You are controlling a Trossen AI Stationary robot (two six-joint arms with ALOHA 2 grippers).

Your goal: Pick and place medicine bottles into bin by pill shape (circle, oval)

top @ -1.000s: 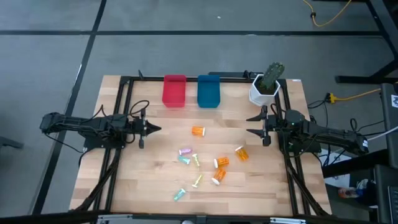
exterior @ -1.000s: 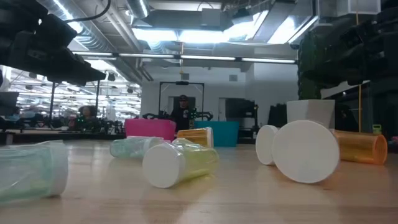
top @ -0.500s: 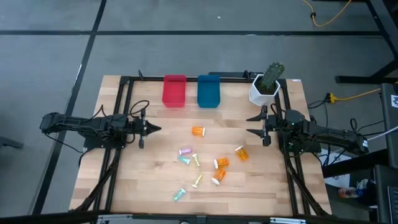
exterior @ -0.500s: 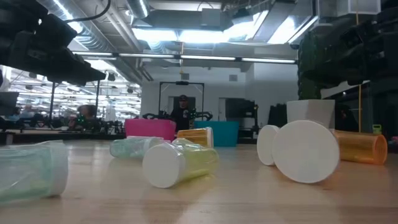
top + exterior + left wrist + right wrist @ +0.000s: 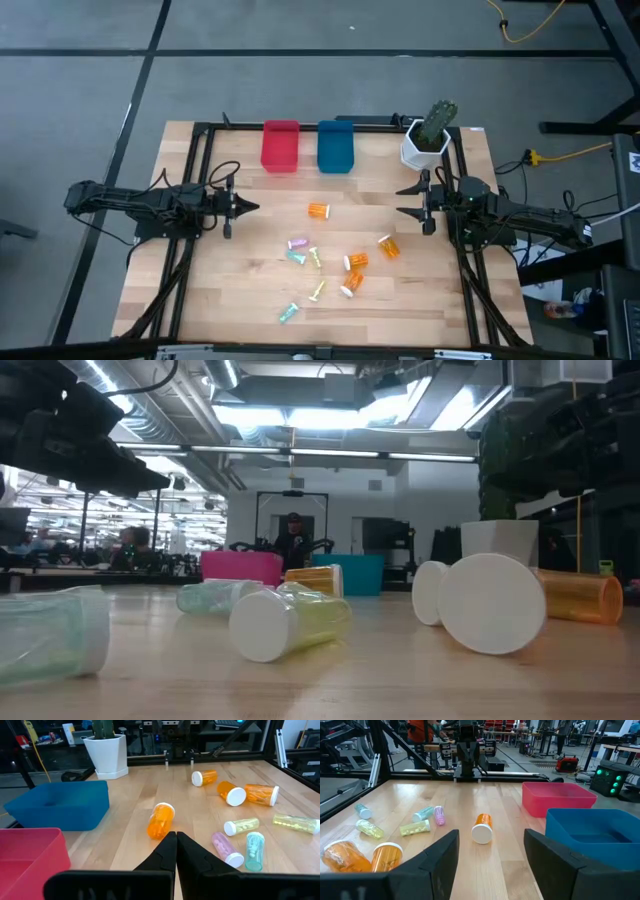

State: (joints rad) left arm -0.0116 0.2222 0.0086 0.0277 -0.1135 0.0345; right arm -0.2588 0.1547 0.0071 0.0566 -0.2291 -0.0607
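Several medicine bottles lie on their sides mid-table: an orange one [image 5: 318,210] [image 5: 161,821] [image 5: 482,828] nearest the bins, a pink one [image 5: 297,243], teal ones [image 5: 295,256] [image 5: 288,313], yellow ones [image 5: 314,258] [image 5: 318,291] and more orange ones [image 5: 356,261] [image 5: 388,246] [image 5: 351,283]. A red bin [image 5: 281,146] and a blue bin [image 5: 336,147] stand at the far edge. My left gripper [image 5: 250,207] [image 5: 176,845] hovers shut at the left, pointing toward the bottles. My right gripper [image 5: 398,201] [image 5: 490,855] hovers open at the right, with nothing between its fingers.
A white pot with a cactus [image 5: 427,138] stands at the far right corner beside the blue bin. A black frame [image 5: 200,130] runs along the table's sides. A person [image 5: 292,540] stands in the room far behind the table.
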